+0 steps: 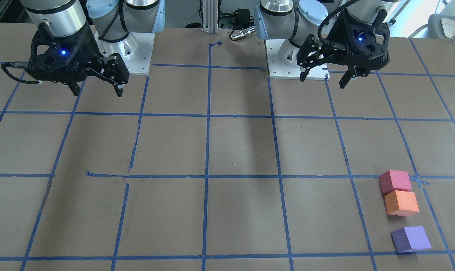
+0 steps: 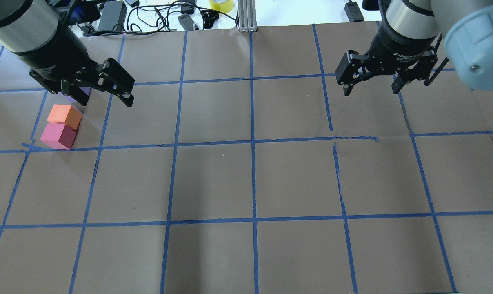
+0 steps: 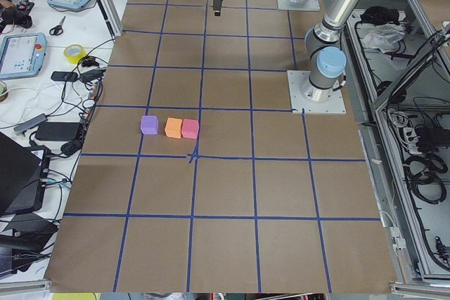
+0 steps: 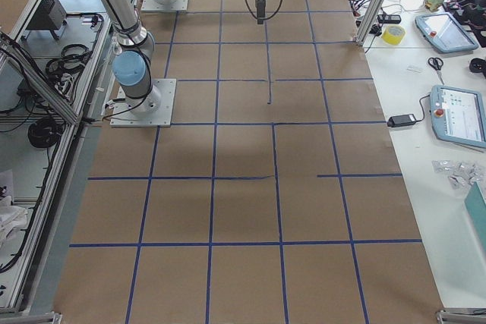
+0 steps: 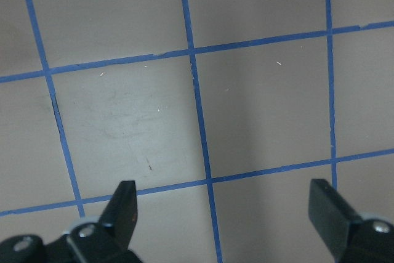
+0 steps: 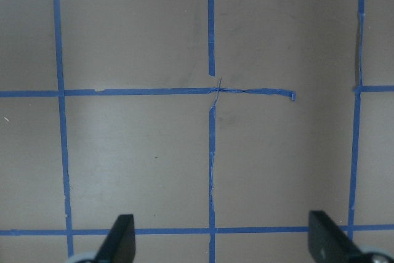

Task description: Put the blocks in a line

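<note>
Three foam blocks lie in a row near the table's far left. The pinkish-red block touches the orange block. The purple block lies a small gap beyond the orange one. In the overhead view the pinkish-red and orange blocks show; the purple block is mostly hidden behind my left gripper. My left gripper is open and empty, raised above the table. Its wrist view shows only bare table. My right gripper is open, empty and raised, far from the blocks.
Brown paper with a blue tape grid covers the table. The two arm bases stand at the robot's side. Cables, a tape roll and tablets lie past the far edge.
</note>
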{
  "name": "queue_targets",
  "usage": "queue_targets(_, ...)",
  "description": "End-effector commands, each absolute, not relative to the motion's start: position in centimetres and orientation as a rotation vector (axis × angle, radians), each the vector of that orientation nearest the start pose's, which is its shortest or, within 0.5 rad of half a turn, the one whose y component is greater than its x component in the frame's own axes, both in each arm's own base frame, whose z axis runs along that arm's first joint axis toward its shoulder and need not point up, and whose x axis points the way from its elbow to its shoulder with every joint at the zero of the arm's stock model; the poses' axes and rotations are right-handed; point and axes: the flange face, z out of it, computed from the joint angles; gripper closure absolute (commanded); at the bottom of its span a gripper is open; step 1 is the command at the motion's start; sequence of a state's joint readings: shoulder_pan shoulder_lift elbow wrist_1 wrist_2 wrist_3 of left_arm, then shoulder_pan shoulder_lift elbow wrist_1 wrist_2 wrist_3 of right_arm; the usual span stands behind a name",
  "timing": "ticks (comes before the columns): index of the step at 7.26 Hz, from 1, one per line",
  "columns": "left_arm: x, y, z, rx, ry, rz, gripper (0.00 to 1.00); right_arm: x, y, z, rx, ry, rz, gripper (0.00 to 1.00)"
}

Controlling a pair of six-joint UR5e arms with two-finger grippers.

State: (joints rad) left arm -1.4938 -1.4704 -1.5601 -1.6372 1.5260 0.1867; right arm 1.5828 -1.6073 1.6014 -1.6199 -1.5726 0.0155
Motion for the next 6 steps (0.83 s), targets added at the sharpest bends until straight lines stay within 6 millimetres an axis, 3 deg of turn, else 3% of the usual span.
queue_targets(1, -9.7, -45.6, 54.7, 0.149, 3.107, -0.098, 0.00, 13.9, -48.0, 49.7, 0.003, 3.141, -0.094, 0.00)
queue_targets(2, -9.8, -46.0, 54.0, 0.129, 3.115, -0.076, 0.00, 14.0, -48.0, 49.8, 0.002, 3.136, -0.099, 0.00)
queue_targets(3, -10.0, -45.2, 54.9, 0.130, 3.127, -0.109, 0.00, 14.0, -48.1, 49.8, 0.005, 3.136, -0.101, 0.00)
queue_targets(6, -10.1, -44.9, 54.8, 0.130, 3.132, -0.096, 0.00, 13.9, -48.0, 49.8, 0.007, 3.137, -0.101, 0.00)
